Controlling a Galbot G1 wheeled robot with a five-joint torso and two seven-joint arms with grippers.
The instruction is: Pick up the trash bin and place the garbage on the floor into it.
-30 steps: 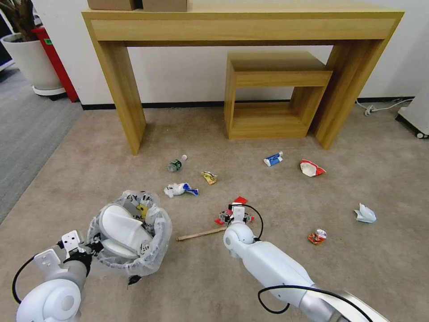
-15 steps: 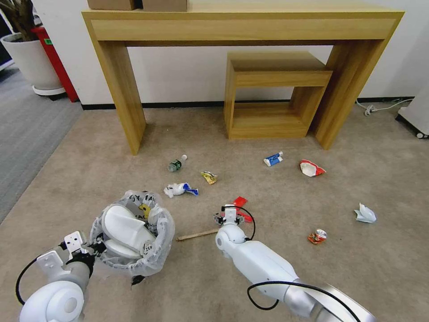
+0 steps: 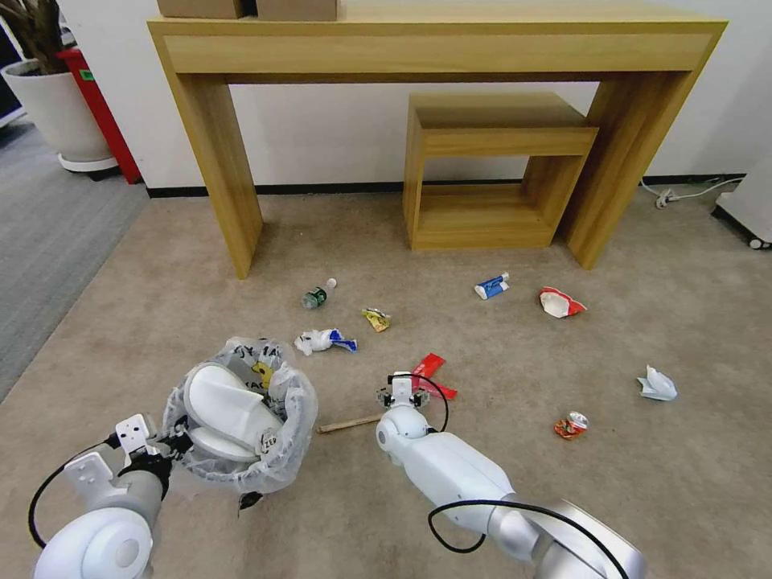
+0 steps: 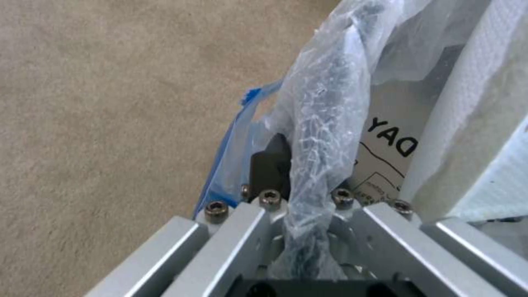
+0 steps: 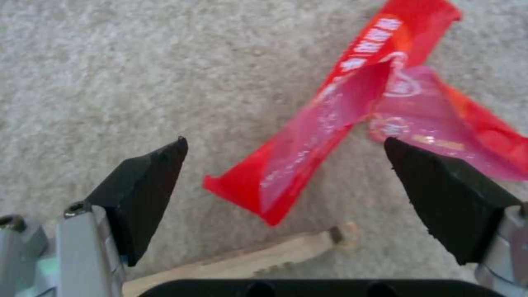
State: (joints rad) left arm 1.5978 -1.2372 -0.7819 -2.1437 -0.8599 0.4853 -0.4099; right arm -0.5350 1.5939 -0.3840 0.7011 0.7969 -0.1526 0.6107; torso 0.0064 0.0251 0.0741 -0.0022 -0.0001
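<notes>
- Trash bin (image 3: 241, 418) sat low at the robot's left, tipped a little so its mouth faced up and toward the bench, with its crinkly clear bag (image 4: 324, 103) bunched over the rim.
- Two white slippers (image 3: 221, 402) lay inside it, their long sides running from the far left rim toward the near right rim.
- Left tool (image 3: 173, 442) was pinched shut on the bin's near rim, plastic bag and dark wall caught between its fingers (image 4: 269, 165), as the left wrist view showed.
- Right tool (image 3: 404, 396) hung just over the floor (image 3: 683, 498) to the right of the bin, its black fingers (image 5: 146, 185) spread wide and holding nothing.
- Red wrapper (image 5: 352, 119) lay flat on the carpet in the gap between those spread fingers; its long axis ran slantwise, its near end pointing back toward the tool and its far end away to the right, with a second fold crossing it.
- Wooden stick (image 3: 350, 422) lay just behind the tool's fingers, its long axis running roughly left to right between bin and right arm, one end reaching under the tool.
- Farther out on the carpet lay a small bottle (image 3: 318, 295), a white and blue wad (image 3: 323, 341), a yellow wrapper (image 3: 375, 319), a blue-white tube (image 3: 491, 285), a red and white wrapper (image 3: 560, 302), a paper wad (image 3: 657, 384) and a crushed can (image 3: 572, 425), all well apart from both tools.
- Wooden bench (image 3: 434, 48) stood against the wall beyond the litter.
</notes>
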